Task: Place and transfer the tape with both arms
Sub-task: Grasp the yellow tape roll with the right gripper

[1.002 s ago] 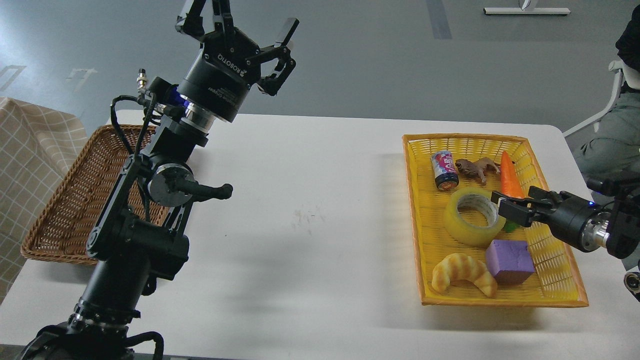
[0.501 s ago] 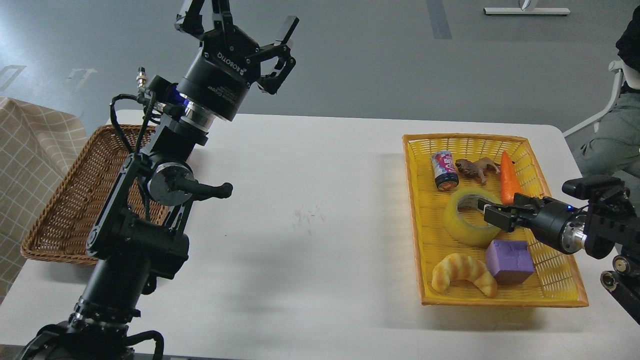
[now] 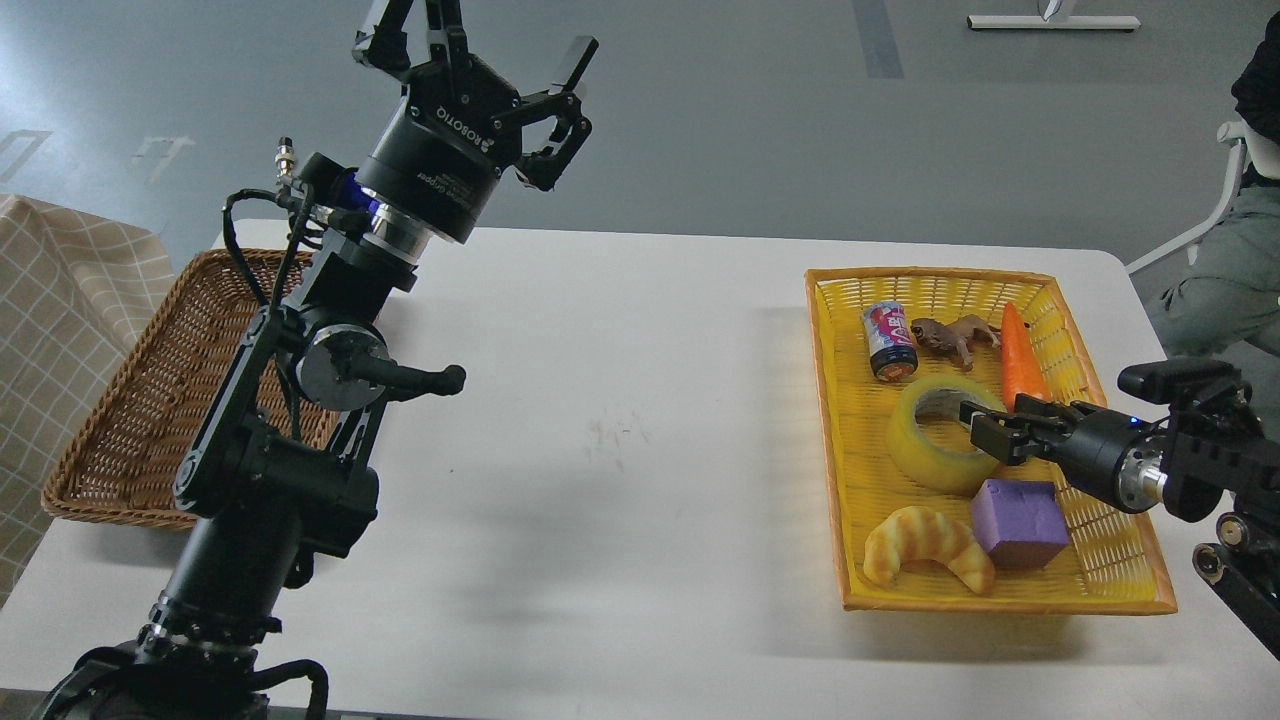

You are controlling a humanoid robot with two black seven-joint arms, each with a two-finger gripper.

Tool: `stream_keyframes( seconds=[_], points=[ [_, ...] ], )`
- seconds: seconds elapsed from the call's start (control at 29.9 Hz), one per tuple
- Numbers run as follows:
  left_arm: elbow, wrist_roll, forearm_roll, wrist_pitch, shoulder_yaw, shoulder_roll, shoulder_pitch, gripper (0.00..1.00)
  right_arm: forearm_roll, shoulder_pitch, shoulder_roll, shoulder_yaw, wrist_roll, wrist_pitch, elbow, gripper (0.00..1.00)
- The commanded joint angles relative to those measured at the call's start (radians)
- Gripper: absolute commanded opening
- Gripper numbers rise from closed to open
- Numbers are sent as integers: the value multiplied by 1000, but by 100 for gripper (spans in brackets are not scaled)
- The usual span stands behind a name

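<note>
Tape (image 3: pixel 935 448), a wide translucent yellow roll with a pale inner core, lies flat in the middle of the yellow basket (image 3: pixel 1120 545) at the right side of the white table (image 3: pixel 620 420). The right gripper (image 3: pixel 982 428) reaches in low from the right edge, its fingers straddling the near-right wall of the roll, one tip over the core hole and the other outside the ring; whether they are pressing on the wall cannot be told from this view. Around the roll sit a small printed can (image 3: pixel 889 340), a brown toy animal (image 3: pixel 950 336) and an orange carrot (image 3: pixel 1018 358) toward the far end, with a purple block (image 3: pixel 1020 523) and a tan croissant (image 3: pixel 925 548) toward the near end. The block lies just beside the roll. The left gripper (image 3: pixel 480 45) is raised high above the far left of the table, fingers spread and holding nothing. Below that arm, a brown wicker basket (image 3: pixel 130 400) rests at the table's left edge.
</note>
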State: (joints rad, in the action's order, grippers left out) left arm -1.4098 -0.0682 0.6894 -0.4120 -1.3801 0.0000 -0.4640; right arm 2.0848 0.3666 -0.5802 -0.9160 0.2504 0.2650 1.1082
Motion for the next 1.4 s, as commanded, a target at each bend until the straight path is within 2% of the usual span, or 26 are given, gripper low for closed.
stream_keyframes(
  seconds=[0.0, 0.27, 0.4, 0.43, 0.7, 0.8, 1.04, 1.07, 1.37],
  points=[
    [2, 1, -1, 4, -1, 0, -1, 98, 0, 0, 2, 2, 0, 0, -1, 72],
    [8, 2, -1, 4, -1, 0, -7, 98, 0, 8, 2, 22, 0, -1, -10, 71],
    [11, 2, 1, 4, -1, 0, -5, 98, 0, 8, 2, 23, 1, -23, -11, 66],
    [12, 2, -1, 4, -1, 0, -5, 98, 0, 8, 2, 23, 0, -32, -13, 62],
    [12, 2, -1, 4, -1, 0, -7, 98, -3, 5, 8, 23, 0, -53, -28, 61],
    [12, 2, 1, 4, -1, 0, -5, 98, -3, 2, 14, 23, 0, -53, -30, 56],
    [12, 2, 1, 2, 1, 0, -5, 98, -3, 2, 28, 42, 0, -66, -42, 52],
    [12, 2, 1, 5, 1, 0, -7, 98, -2, 2, 31, 43, 1, -70, -42, 49],
    [12, 2, 1, 9, 1, 0, -5, 98, -5, -1, 28, 43, 3, -75, -42, 48]
  ],
)
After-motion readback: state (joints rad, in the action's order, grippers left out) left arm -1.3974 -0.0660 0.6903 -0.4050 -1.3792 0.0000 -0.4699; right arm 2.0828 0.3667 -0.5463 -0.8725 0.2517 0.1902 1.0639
